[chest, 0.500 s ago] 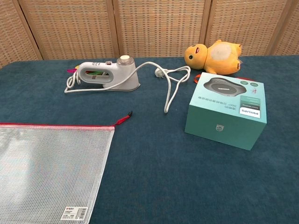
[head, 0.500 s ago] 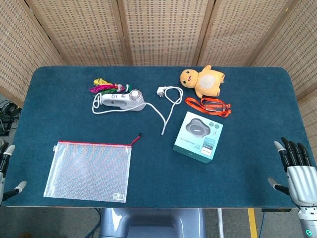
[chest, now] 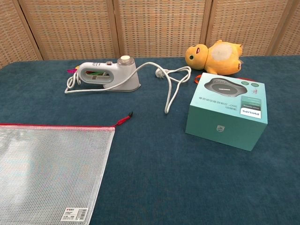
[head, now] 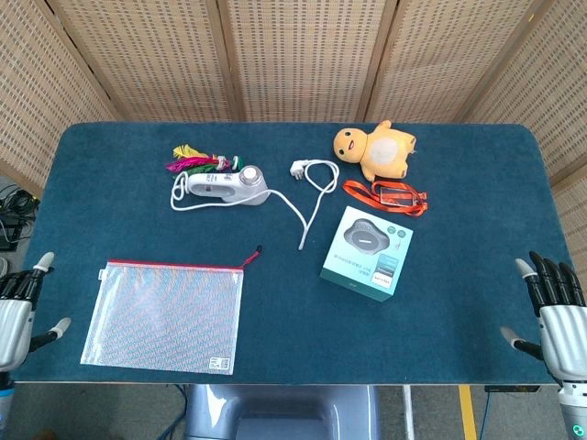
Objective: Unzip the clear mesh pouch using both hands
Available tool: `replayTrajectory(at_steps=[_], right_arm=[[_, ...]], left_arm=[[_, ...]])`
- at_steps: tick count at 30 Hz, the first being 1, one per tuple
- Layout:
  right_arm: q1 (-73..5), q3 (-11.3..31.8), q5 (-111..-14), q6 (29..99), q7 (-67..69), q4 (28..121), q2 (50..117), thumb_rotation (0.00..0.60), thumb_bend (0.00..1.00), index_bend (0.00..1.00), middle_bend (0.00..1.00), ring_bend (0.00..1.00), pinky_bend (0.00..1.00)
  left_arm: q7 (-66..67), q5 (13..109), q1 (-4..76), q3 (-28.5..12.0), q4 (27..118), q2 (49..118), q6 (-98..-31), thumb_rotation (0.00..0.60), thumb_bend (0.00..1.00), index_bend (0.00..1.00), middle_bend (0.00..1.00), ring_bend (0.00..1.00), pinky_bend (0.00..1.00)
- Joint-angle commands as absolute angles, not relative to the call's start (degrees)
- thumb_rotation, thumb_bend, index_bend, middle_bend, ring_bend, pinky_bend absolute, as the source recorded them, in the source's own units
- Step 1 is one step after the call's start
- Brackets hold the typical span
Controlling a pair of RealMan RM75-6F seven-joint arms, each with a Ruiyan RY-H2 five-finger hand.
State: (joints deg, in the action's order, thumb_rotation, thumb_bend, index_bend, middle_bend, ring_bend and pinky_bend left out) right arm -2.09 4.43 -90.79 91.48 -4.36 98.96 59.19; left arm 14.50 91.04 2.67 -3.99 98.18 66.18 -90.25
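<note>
You are at a blue table [head: 275,321] with woven screens [head: 293,55] behind it. Your left hand [head: 18,307] sits at the table's edge at about 8 o'clock, fingers spread apart, holding nothing. Your right hand [head: 555,307] is over at about 4 o'clock — its fingers are spread apart too, and it holds nothing.

Near your left hand, but not touching it, the clear mesh pouch [head: 165,314] lies flat. Its red zipper [head: 174,266] runs along the top edge, and the red pull tab [head: 251,256] sticks out at the top right corner, so the pouch looks zipped up.

Up at 11 o'clock lies a white steamer [head: 225,186], with bright feathers [head: 188,158] just behind it. Its white cord [head: 312,197] snakes toward the middle. A teal box [head: 367,253] sits right of the middle. An orange lanyard [head: 385,195] lies just behind the box — and at 1 o'clock lies a yellow plush toy [head: 376,149].
</note>
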Motion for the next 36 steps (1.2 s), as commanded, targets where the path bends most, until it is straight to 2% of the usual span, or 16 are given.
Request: replayTrajectory(at_steps=[1, 2, 6, 9, 16, 21, 26, 36], right_arm=[[-2.5, 4.7, -89.6, 90.5, -5.4, 98.7, 59.6, 0.6, 0.0, 0.02, 0.0, 0.0, 0.0], [-2.5, 4.8, -89.3, 90.3, -5.6, 98.7, 59.7, 0.6, 0.0, 0.02, 0.0, 0.0, 0.0], [-2.7, 5.1, -88.3, 89.8, -6.4, 98.5, 60.0, 0.6, 0.0, 0.02, 0.0, 0.0, 0.0], [-3.0, 5.5, -87.2, 89.2, -7.2, 98.2, 60.3, 0.6, 0.0, 0.02, 0.0, 0.0, 0.0], [-3.4, 5.9, -85.6, 88.1, -7.6, 97.4, 60.7, 0.6, 0.0, 0.02, 0.0, 0.0, 0.0], [-3.6, 6.1, -84.6, 87.4, -7.6, 96.9, 60.9, 0.6, 0.0, 0.02, 0.0, 0.0, 0.0], [-3.7, 6.4, -83.5, 86.9, -7.3, 96.4, 60.9, 0.6, 0.0, 0.02, 0.0, 0.0, 0.0], [-4.0, 6.7, -81.5, 85.5, -7.1, 95.4, 61.0, 0.6, 0.0, 0.02, 0.0, 0.0, 0.0]], left_arm=[[20.6, 87.1, 12.5, -8.9, 99.5, 69.6, -77.4, 0.6, 0.0, 0.22, 0.92, 0.86, 0.9], [22.5, 84.5, 14.1, -10.0, 100.7, 70.0, -74.8, 0.6, 0.0, 0.25, 0.95, 0.89, 0.94], [28.7, 77.8, 18.7, -12.8, 102.9, 71.7, -68.9, 0.6, 0.0, 0.34, 1.0, 0.94, 0.98], [37.0, 65.6, 26.8, -16.5, 102.0, 76.6, -60.3, 0.6, 0.01, 0.36, 1.0, 0.95, 1.0], [45.0, 44.5, 38.1, -20.8, 96.6, 85.2, -56.2, 0.6, 0.18, 0.41, 1.0, 0.95, 1.0], [46.6, 35.1, 44.2, -21.8, 92.0, 89.6, -54.8, 0.6, 0.33, 0.44, 1.0, 0.95, 1.0], [46.2, 27.9, 49.7, -22.1, 85.6, 93.9, -52.1, 0.6, 0.4, 0.44, 1.0, 0.95, 1.0], [43.0, 18.8, 56.3, -21.3, 74.5, 99.5, -46.4, 0.6, 0.41, 0.44, 1.0, 0.95, 1.0]])
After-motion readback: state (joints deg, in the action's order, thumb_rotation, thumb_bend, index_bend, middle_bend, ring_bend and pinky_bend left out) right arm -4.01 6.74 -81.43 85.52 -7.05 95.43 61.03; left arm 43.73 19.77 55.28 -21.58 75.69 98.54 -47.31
